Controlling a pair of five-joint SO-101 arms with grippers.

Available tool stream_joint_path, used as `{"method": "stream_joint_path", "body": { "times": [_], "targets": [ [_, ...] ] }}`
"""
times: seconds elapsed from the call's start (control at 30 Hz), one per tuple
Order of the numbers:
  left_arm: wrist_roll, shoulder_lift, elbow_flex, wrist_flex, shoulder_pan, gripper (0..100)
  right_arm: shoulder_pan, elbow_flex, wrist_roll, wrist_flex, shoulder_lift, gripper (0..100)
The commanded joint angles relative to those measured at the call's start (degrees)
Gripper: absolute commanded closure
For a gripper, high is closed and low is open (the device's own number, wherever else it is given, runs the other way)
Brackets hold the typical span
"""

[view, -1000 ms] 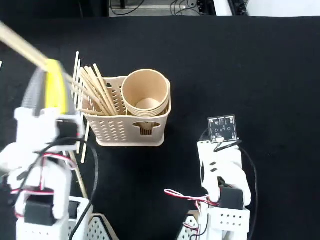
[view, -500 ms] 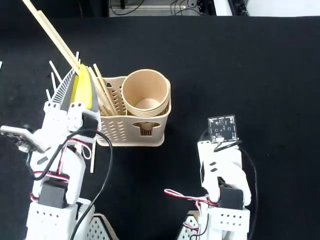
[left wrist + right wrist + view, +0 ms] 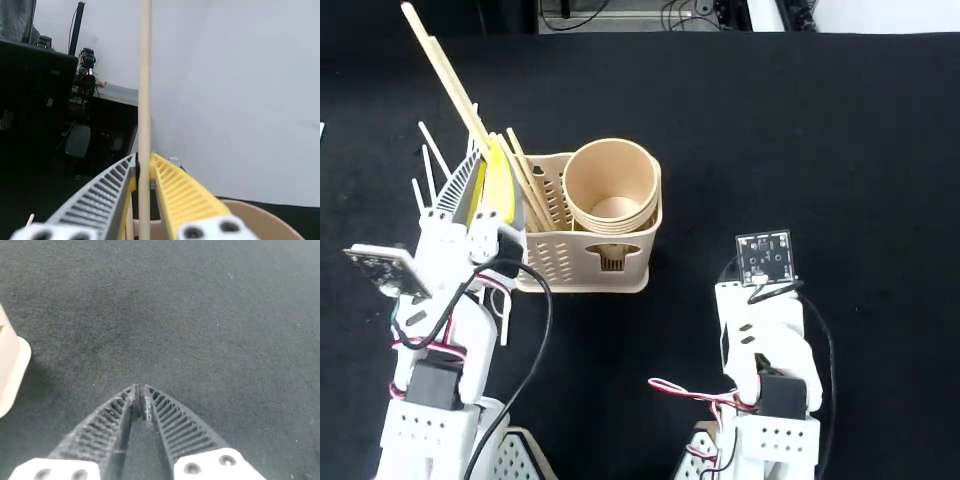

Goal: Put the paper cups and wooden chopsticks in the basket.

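Observation:
The beige basket (image 3: 582,262) stands left of centre on the black table, with stacked paper cups (image 3: 611,185) in its right half and several wooden chopsticks (image 3: 527,180) leaning in its left half. My left gripper (image 3: 485,165) is raised beside the basket's left rim, shut on two long chopsticks (image 3: 448,78) that point up and away; the sticks run straight up between its grey and yellow fingers, and a cup rim (image 3: 260,220) lies just beyond them. My right gripper (image 3: 139,396) hovers shut and empty over bare table, right of the basket (image 3: 10,365).
A few loose chopsticks (image 3: 428,160) lie on the table left of the basket beside the left arm. The right arm (image 3: 767,320) rests at the front right. Cables run along the table's far edge.
My left arm has swung right toward the basket, carrying the two chopsticks from the far left to the basket's left rim and turning them steeper. The right arm stayed still.

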Motion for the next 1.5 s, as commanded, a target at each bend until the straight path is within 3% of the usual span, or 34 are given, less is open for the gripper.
{"method": "stream_joint_path", "body": {
  "times": [0.0, 0.33, 0.63, 0.87, 1.0, 1.13, 1.37, 1.47],
  "targets": [
    [-0.26, -0.88, 1.01, -1.14, 0.04, 97, 0.88, -0.04, 0.09, -0.79, -0.22, 97.2],
    [-0.26, -0.97, 1.54, -0.18, 0.04, 95, 0.88, -0.04, 0.09, -0.7, -0.22, 97.2],
    [-0.35, -1.05, -9.36, 18.64, -0.75, 84, 0.88, -0.04, 0.09, -0.7, -0.22, 97.2],
    [-8.88, -0.35, -34.59, 47.03, -14.81, 82, 0.88, -0.04, 0.09, -0.79, -0.22, 97.2],
    [-14.07, 0.79, -38.81, 55.12, -24.04, 82, 0.88, -0.04, 0.09, -0.7, -0.22, 97.2],
    [-21.71, 9.85, -38.37, 57.41, -29.32, 82, 0.88, -0.04, 0.09, -0.7, -0.22, 97.2],
    [-29.19, 39.65, -44.7, 53.8, -41.71, 82, 0.88, -0.04, 0.09, -0.7, -0.22, 97.2],
    [-37.71, 51.87, -50.42, 53.54, -45.49, 82, 0.88, -0.04, 0.09, -0.7, -0.22, 97.2]
  ]
}}
